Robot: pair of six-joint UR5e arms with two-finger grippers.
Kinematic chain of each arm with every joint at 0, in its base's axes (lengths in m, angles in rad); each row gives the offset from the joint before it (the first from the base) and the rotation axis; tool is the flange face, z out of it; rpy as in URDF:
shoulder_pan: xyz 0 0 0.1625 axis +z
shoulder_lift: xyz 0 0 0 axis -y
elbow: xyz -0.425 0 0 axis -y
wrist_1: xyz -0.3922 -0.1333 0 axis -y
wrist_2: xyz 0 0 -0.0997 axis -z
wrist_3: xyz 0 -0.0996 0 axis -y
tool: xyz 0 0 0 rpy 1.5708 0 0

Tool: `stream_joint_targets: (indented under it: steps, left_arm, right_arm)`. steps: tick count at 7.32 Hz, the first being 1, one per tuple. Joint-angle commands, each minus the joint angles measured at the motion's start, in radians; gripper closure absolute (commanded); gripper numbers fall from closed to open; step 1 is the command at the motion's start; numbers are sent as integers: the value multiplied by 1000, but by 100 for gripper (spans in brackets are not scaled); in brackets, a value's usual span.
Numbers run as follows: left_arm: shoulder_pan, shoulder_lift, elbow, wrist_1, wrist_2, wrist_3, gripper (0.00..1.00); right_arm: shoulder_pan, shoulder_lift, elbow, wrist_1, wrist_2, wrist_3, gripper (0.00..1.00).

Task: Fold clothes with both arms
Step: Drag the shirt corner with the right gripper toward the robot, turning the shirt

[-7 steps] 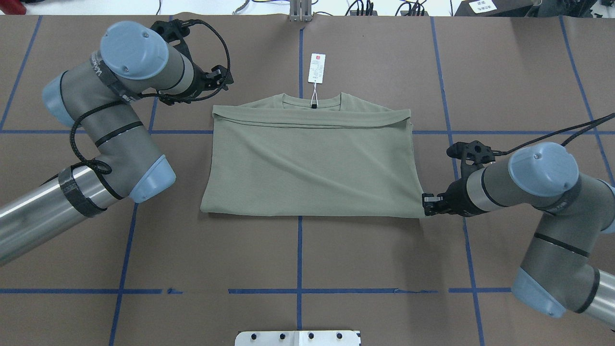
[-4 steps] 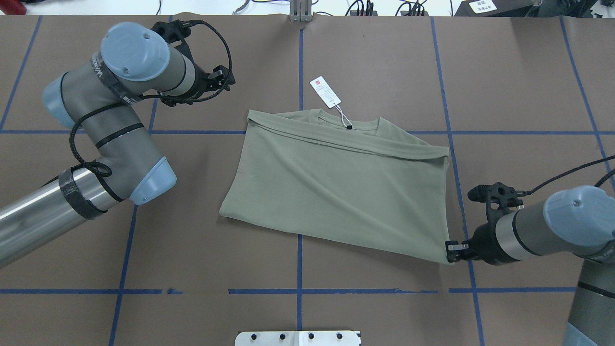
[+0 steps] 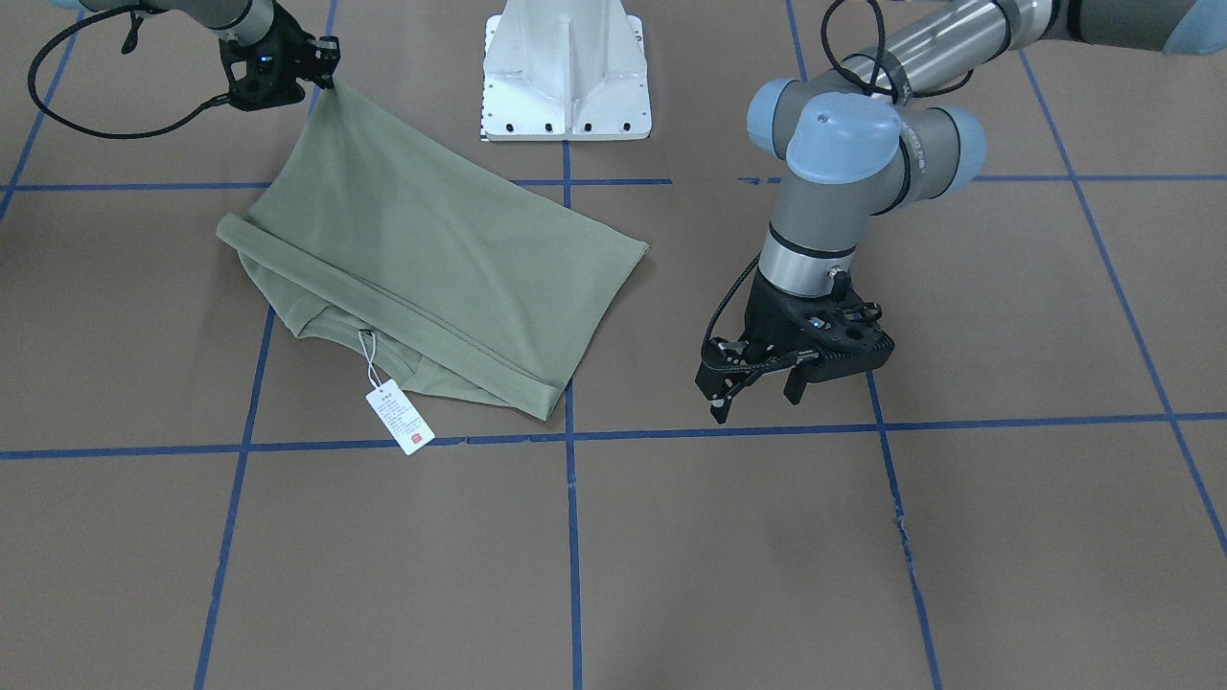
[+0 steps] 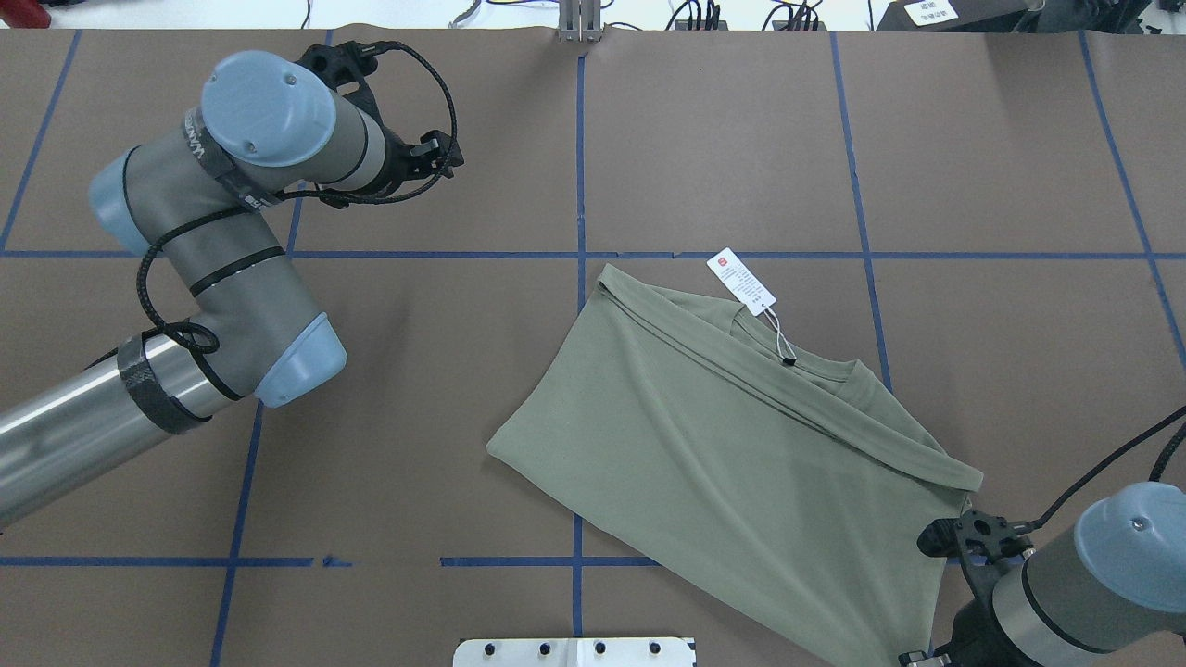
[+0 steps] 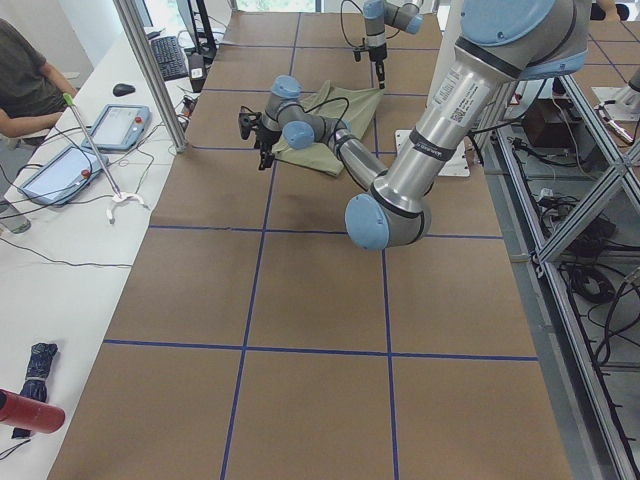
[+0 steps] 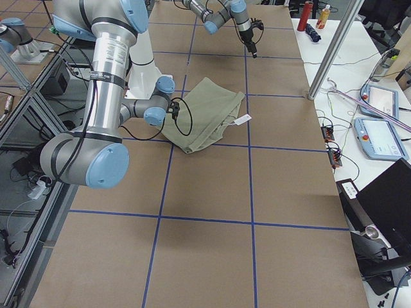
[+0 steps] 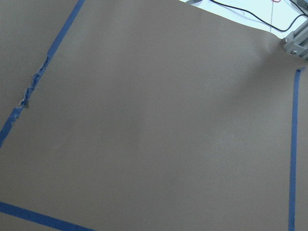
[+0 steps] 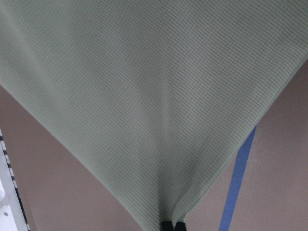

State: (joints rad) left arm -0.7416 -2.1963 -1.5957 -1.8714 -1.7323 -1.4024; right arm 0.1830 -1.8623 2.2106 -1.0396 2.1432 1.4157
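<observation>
The sage-green shirt [image 4: 732, 463] lies folded and skewed on the brown table, collar and white hang tag [image 4: 741, 280] at its far side. It also shows in the front-facing view [image 3: 422, 249]. My right gripper [image 3: 321, 72] is shut on the shirt's near right corner and holds it taut and slightly raised, near the table's near edge. The right wrist view shows the cloth [image 8: 144, 96] running into the closed fingertips [image 8: 172, 226]. My left gripper [image 3: 755, 398] is open and empty, hanging over bare table well left of the shirt; it also shows in the overhead view [image 4: 449, 153].
The white pedestal base [image 3: 566, 67] stands at the table's near edge, close beside the pulled corner. Blue tape lines [image 4: 579, 185] grid the table. The left wrist view shows mostly the brown table surface [image 7: 144, 120] and tape.
My right gripper has dragged the shirt's corner toward the robot and to the right. The shirt slid after it and turned askew. The left arm has barely moved.
</observation>
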Motion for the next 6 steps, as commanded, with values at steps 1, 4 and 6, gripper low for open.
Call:
stream_joint_targets:
  steps: [1, 4, 6]
  left_arm:
    - [49, 1, -42, 3, 4, -1, 0]
    - [184, 42, -136, 5, -53, -131, 0]
    - [311, 101, -199, 9, -58, -325, 0]
  right_arm:
    - [-20, -3, -3, 67, 26, 78, 0]
    - [270, 72, -32, 154, 18, 80, 0]
    - [413, 106, -48, 193, 11, 77, 0]
